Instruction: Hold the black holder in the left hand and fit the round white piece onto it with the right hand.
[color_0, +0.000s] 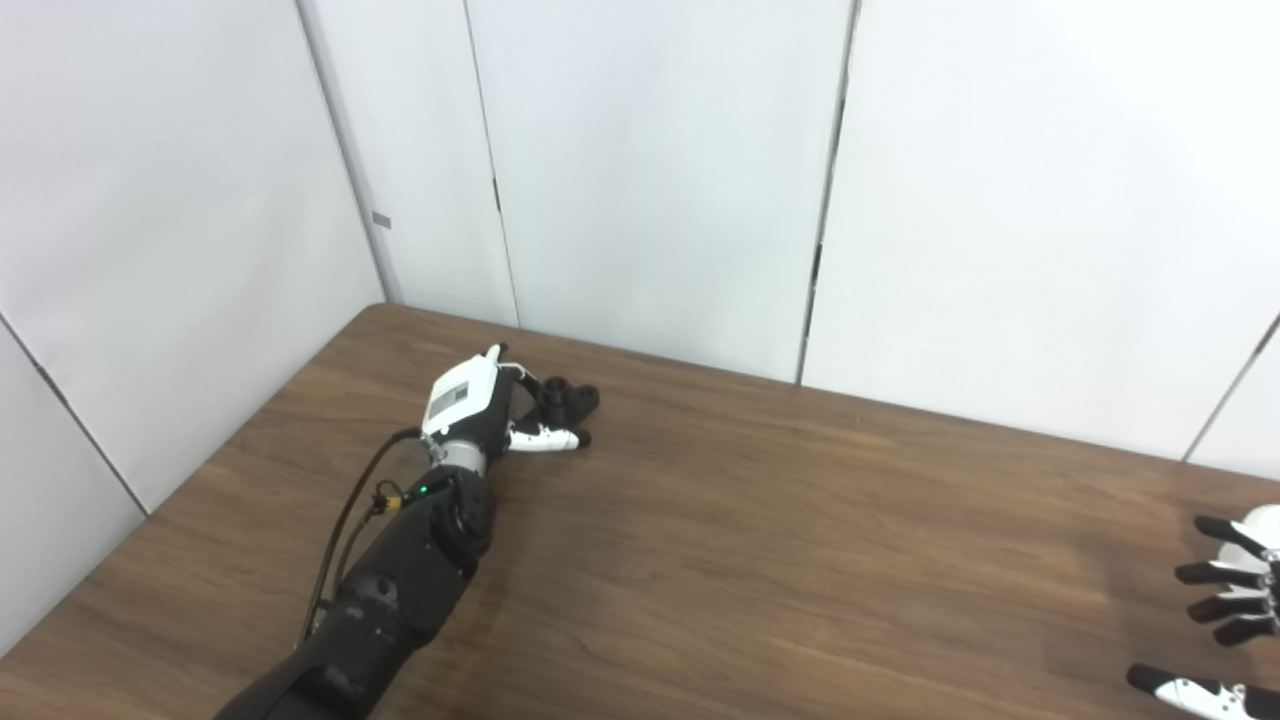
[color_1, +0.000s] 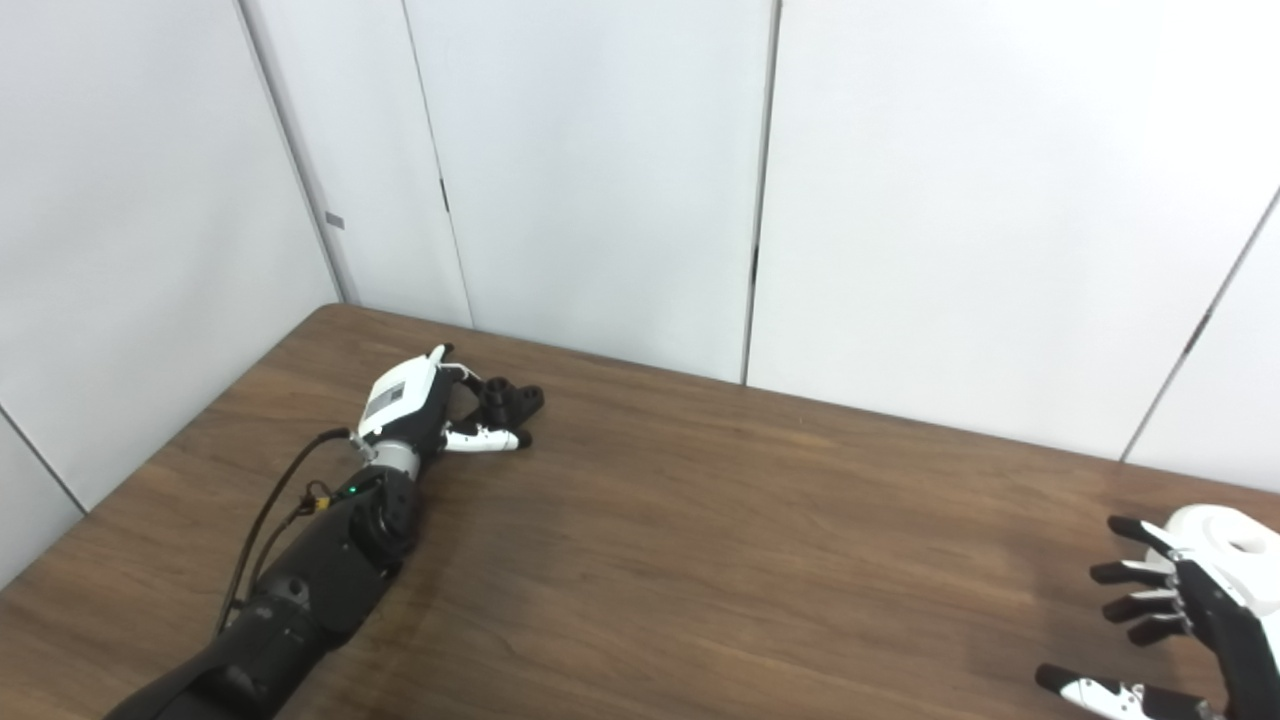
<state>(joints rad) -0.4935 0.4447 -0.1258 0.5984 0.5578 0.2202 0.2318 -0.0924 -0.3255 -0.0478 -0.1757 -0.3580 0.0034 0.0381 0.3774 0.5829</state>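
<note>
- Left hand (color_0: 480, 410), at ten o'clock on the brown wooden counter (color_0: 760, 560), has its fingers around the black plastic holder (color_0: 565, 400); whether it grips firmly, I cannot tell.
- Right hand (color_1: 1190, 625), at four o'clock, is spread and empty beside the round white piece (color_1: 1225, 535).
- Neither thing appears lifted; picking up and fitting remain.

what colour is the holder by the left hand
Black, shown best in the left eye view.

table (color_1: 700, 540): brown wood | black holder (color_1: 510, 400) far-left | round white piece (color_1: 1220, 528) right, seemingly resting
</note>
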